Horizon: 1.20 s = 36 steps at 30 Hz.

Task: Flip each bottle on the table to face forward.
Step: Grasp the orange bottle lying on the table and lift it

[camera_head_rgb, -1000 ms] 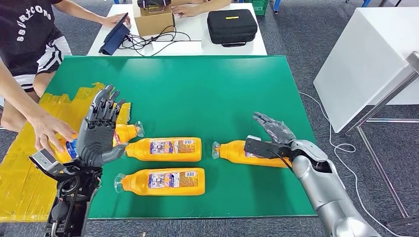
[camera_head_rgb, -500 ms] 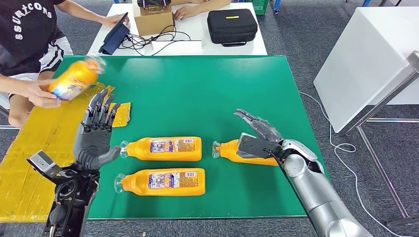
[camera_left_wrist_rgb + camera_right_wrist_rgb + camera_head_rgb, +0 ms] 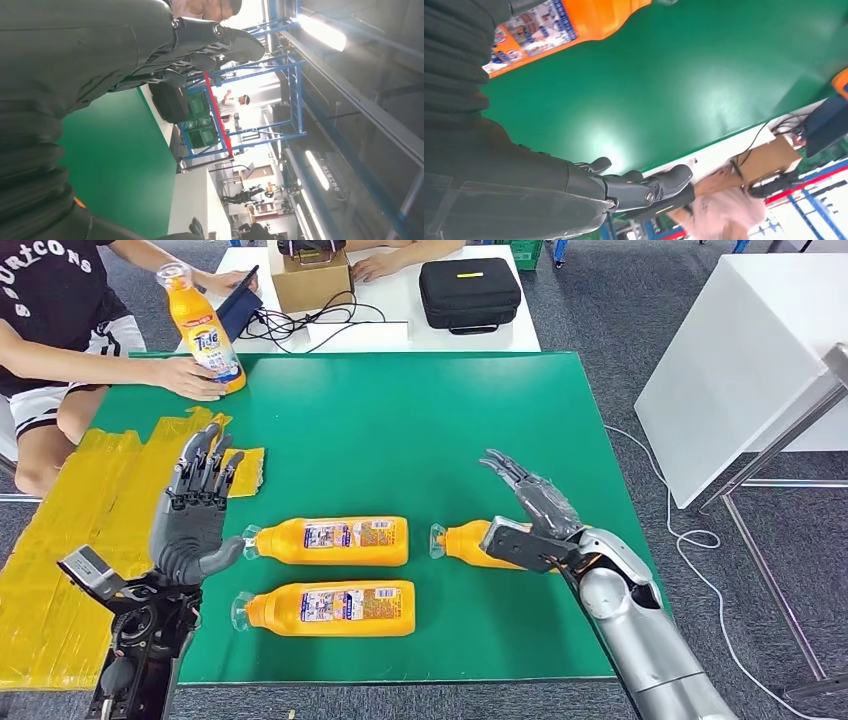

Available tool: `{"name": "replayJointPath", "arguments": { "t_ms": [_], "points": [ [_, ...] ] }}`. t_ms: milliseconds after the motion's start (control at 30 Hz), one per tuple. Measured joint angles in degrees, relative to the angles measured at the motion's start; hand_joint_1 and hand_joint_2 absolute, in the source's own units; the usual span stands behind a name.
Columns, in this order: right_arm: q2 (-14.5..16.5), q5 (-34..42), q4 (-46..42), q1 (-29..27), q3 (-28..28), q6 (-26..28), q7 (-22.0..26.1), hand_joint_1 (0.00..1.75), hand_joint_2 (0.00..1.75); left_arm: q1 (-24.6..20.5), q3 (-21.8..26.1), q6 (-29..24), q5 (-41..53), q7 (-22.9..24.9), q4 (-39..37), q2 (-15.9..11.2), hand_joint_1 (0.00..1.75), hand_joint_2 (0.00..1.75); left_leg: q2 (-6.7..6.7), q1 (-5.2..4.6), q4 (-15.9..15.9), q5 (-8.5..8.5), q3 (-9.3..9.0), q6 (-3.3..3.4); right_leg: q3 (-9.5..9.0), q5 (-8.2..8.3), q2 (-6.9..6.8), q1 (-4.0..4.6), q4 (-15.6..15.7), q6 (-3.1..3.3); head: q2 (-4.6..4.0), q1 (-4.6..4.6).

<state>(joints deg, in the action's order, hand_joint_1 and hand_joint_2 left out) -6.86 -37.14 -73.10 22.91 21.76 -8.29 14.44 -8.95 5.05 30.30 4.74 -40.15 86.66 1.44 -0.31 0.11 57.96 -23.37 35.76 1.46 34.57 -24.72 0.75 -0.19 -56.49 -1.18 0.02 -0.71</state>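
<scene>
Look at the green desk (image 3: 420,430). You have three orange bottles lying on their sides on it, all with caps pointing to 9 o'clock. The upper lying bottle (image 3: 330,541) is near the middle of the desk. The lower lying bottle (image 3: 325,608) is just below it, at 6 o'clock from it, and the two are a little apart. The right-side bottle (image 3: 470,543) lies at 3 o'clock from the upper one, with a gap between them.

Your right hand (image 3: 530,520) is over the back part of the right-side bottle. Its fingers (image 3: 505,470) are stretched out and spread, pointing to about 11 o'clock, and they hold nothing. The palm does not touch the bottle. In the right wrist view you see the fingers (image 3: 644,187) straight out over the green top, and the labelled side of that bottle (image 3: 549,25) close by.

Your left hand (image 3: 195,515) is up at the desk's 9 o'clock edge, palm up on end, fingers (image 3: 205,465) straight, close side by side, and pointing to 12 o'clock. It holds nothing. Its thumb tip is just beside the cap of the upper lying bottle.

A fourth bottle, the standing bottle (image 3: 200,325), is upright at the desk's far left corner, at 11 o'clock. A person's hand (image 3: 190,378) grips its lower part.

Yellow tape (image 3: 90,510) covers the desk's left side.
</scene>
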Motion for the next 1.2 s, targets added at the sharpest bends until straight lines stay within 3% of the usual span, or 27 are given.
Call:
{"name": "replayJointPath", "arguments": {
  "t_ms": [200,600,1200],
  "points": [
    [-2.62,-3.89,-2.04,-3.24,-0.63,0.57,-3.69,0.0,1.75,-0.98,0.15,0.61,0.5,0.0,-1.47,0.03,0.0,1.75,0.0,0.0,0.0,-0.03,0.0,0.0,0.0,0.0,0.0,-0.01,0.02,0.0,0.0,0.0],
    [-5.37,-9.42,-0.66,-7.02,-1.38,1.28,-6.59,0.0,1.75,-2.22,0.15,1.4,1.19,0.0,-3.51,0.37,0.0,1.75,-0.01,0.0,0.0,-0.03,0.0,0.0,0.0,0.0,-0.01,-0.01,0.02,0.0,0.0,0.0],
    [-6.26,-13.78,4.15,-8.13,-3.86,2.43,-8.14,0.0,1.75,-3.36,0.02,0.91,1.27,0.0,-5.22,0.37,0.0,1.75,0.01,0.0,0.0,-0.03,0.01,0.0,-0.01,0.0,-0.01,-0.01,0.02,0.0,0.0,-0.01]
  ]
}}
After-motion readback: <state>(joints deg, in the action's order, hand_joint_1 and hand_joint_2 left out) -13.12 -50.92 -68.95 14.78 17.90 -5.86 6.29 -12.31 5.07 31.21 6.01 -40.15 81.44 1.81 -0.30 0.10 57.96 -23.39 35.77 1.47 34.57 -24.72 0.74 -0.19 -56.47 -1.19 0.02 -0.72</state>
